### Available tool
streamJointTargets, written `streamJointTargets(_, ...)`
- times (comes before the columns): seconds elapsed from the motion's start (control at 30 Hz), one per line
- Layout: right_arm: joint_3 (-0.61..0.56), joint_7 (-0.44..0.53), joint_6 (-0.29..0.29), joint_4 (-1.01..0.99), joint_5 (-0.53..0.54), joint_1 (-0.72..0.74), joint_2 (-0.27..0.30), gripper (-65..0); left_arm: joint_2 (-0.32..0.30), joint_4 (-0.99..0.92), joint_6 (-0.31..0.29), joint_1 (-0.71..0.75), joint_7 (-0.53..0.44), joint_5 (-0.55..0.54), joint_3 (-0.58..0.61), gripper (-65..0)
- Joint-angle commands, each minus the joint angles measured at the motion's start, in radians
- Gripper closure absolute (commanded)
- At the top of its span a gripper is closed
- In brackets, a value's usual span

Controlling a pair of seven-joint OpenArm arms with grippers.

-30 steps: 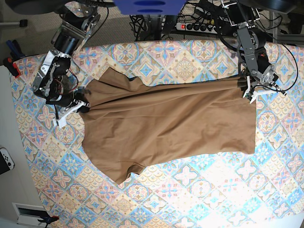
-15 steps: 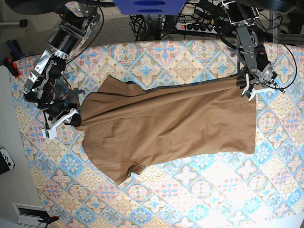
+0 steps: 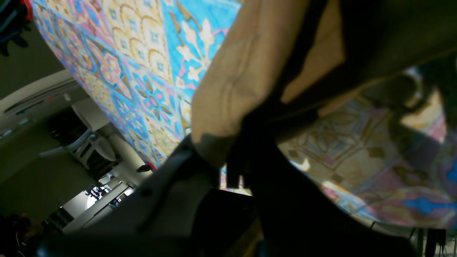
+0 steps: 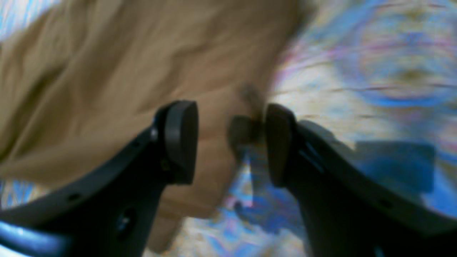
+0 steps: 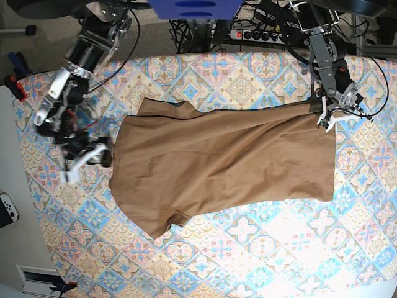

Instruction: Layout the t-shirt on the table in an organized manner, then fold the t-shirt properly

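The tan-brown t-shirt (image 5: 217, 158) lies spread across the patterned table (image 5: 248, 248), with one short sleeve toward the near edge and one toward the far edge. My left gripper (image 5: 324, 115) is at the shirt's far right corner, shut on the hem. In the left wrist view the cloth (image 3: 242, 71) is pinched in the dark gripper (image 3: 232, 160). My right gripper (image 5: 90, 159) sits at the shirt's left edge. In the blurred right wrist view this gripper (image 4: 230, 142) stands open, with the cloth (image 4: 107, 89) lying under and behind it.
A power strip (image 5: 257, 34) and cables lie beyond the table's far edge. Red-and-black clamps (image 5: 15, 84) and a white controller (image 5: 7, 210) sit off the table's left side.
My right gripper has opened and let go of the shirt's left edge, which has dropped flat on the table. The far sleeve has flattened. The left gripper keeps its hold in place.
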Motion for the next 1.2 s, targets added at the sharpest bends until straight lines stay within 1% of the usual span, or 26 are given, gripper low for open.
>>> streamJointTargets(0.0,0.004,0.01,0.0,0.03,0.016,0.016,0.01,-29.3,-0.014,0.015,0.009,-0.008,0.004,0.016,-0.003,0.0)
streamJointTargets(0.07,0.007,0.009,0.0,0.07,0.016,0.013,0.01,-29.3,-0.014,0.015,0.009,-0.008,0.004,0.016,-0.003,0.0)
streamJointTargets(0.2,0.009,0.016,0.0,0.171,0.021,-0.103,0.007,-29.3,-0.014,0.015,0.009,-0.008,0.004,0.016,-0.003,0.0)
streamJointTargets(0.3,0.039,0.016,0.0,0.251,0.021,-0.174,0.001,-29.3,-0.014,0.015,0.009,-0.008,0.004,0.016,-0.003,0.0)
streamJointTargets(0.4,0.044,0.021,0.0,0.273,0.021,-0.254,-0.061,-29.2,-0.014,0.015,0.009,-0.008,0.004,0.016,-0.003,0.0)
streamJointTargets(0.43,0.044,0.038,0.0,0.273,0.021,-0.281,-0.078,-29.2,-0.014,0.015,0.009,-0.008,0.004,0.016,-0.003,0.0)
streamJointTargets(0.53,0.029,0.095,0.002,0.269,0.022,-0.337,-0.096,-29.2,0.003,0.015,0.009,-0.009,0.002,0.02,-0.003,0.0)
streamJointTargets(0.57,0.007,0.113,0.002,0.263,0.022,-0.347,-0.107,-29.2,0.008,0.015,0.009,-0.011,0.002,0.023,-0.003,0.0)
streamJointTargets(0.77,-0.137,0.167,0.002,0.262,0.022,-0.392,-0.122,-29.2,0.013,0.015,0.009,-0.008,0.002,0.023,-0.003,0.0)
streamJointTargets(0.9,-0.154,0.167,0.002,0.236,0.022,-0.384,-0.159,-29.2,0.013,0.015,0.009,-0.008,0.002,0.023,-0.004,0.0)
streamJointTargets(1.0,-0.154,0.168,0.002,0.187,0.022,-0.383,-0.16,-29.2,0.013,0.017,0.009,-0.008,0.002,0.023,-0.007,0.0)
streamJointTargets(1.17,-0.154,0.213,0.002,0.131,0.022,-0.383,-0.157,-29.2,0.013,0.017,0.009,-0.008,0.002,0.023,-0.009,0.0)
